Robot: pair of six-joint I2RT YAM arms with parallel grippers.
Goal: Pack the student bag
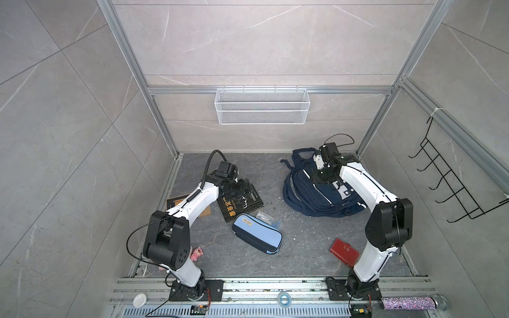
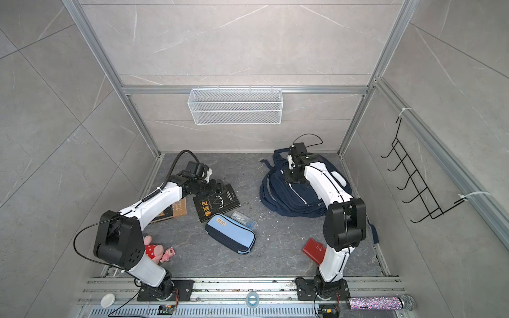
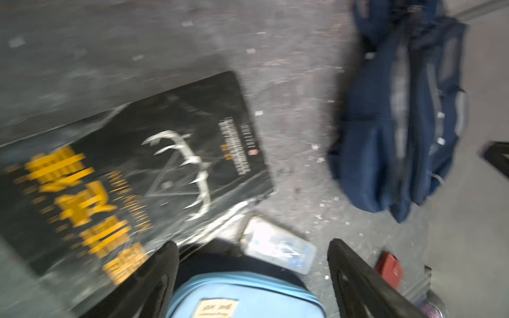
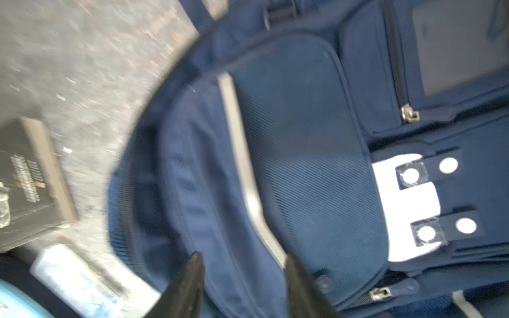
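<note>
The student bag (image 1: 308,192) (image 2: 278,198), navy with white stripes and a white dotted patch, lies at the back right of the floor. My right gripper (image 1: 322,176) (image 2: 293,179) hangs over its upper part. In the right wrist view the jaws of the right gripper (image 4: 243,257) stand apart above the student bag's (image 4: 303,137) blue fabric, holding nothing. My left gripper (image 1: 243,190) (image 2: 217,187) hovers over a black book (image 1: 242,205). In the left wrist view the left gripper (image 3: 252,247) is wide open, above a light-blue pencil case (image 3: 242,291).
The pencil case (image 1: 257,234) and a clear plastic box (image 1: 268,219) lie mid-floor. A red wallet (image 1: 344,252) sits beside the right arm, a brown book (image 2: 176,209) under the left arm, a pink plush toy (image 2: 158,250) at the front left. A wire basket (image 1: 261,106) hangs on the back wall.
</note>
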